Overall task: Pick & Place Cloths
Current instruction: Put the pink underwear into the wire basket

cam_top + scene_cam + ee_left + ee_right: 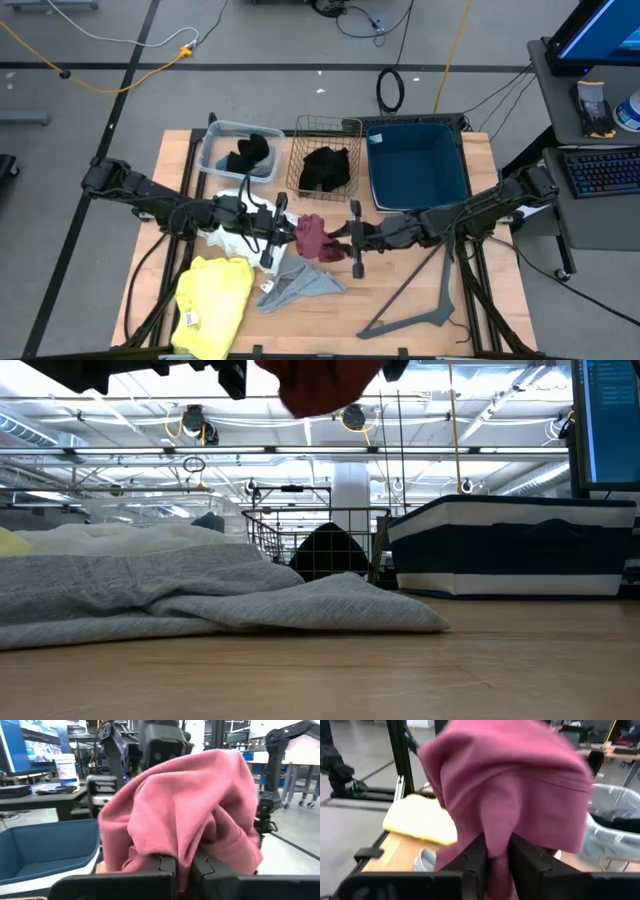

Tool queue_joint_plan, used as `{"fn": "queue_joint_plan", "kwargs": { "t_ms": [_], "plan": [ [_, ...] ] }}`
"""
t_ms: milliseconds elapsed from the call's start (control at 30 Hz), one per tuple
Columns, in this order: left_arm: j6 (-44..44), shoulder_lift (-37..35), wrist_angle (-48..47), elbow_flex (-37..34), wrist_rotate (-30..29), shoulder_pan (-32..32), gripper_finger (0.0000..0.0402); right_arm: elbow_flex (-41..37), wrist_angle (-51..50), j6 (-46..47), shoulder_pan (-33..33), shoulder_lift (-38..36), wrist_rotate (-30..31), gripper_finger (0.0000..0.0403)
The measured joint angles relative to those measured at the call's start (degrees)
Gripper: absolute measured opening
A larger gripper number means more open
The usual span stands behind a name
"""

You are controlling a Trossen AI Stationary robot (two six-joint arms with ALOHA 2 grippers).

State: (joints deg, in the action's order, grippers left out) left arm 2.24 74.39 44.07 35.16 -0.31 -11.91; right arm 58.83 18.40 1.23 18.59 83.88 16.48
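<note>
From above, the maroon cloth (pixel 311 238) hangs mid-tabletop (pixel 480 290) between both arms. The wrist views show each grip: the left pincer (pixel 184 870) is clamped on it, and the right pincer (pixel 496 851) pinches it too.

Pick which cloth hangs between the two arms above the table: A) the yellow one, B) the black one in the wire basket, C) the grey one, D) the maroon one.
D: the maroon cloth is pinched in the left gripper and sits between the fingers of the right gripper, while the yellow cloth and grey cloth lie on the table.
</note>
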Motion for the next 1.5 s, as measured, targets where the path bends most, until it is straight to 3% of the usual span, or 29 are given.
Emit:
{"fn": "queue_joint_plan", "kwargs": {
  "t_ms": [567, 767, 933, 1100, 1500],
  "plan": [
    [0.6, -0.3, 1.1, 0.1, -2.8, 7.9, 0.0001, -0.1, -11.4, 0.3, 5.0, 0.0, 0.0, 0.0182],
    [2.3, -0.3, -0.8, 4.1, -2.8, 10.6, 0.0, -0.1, -17.6, 6.0, 7.0, 0.0, -0.1, 0.0186],
    [6.5, -0.3, -7.7, 10.4, -3.2, 12.1, 0.0, -0.1, -23.1, 11.5, 8.8, 0.0, -0.1, 0.0181],
    [10.9, -0.3, -16.8, 17.1, -10.0, 13.3, 0.0, -0.1, -27.0, 14.7, 11.1, 0.0, -0.1, 0.0177],
    [12.2, -0.3, -19.1, 22.7, -12.8, 20.6, 0.0, -5.4, -24.6, 19.2, 17.4, 0.0, 0.0, 0.0174]
  ]
}}
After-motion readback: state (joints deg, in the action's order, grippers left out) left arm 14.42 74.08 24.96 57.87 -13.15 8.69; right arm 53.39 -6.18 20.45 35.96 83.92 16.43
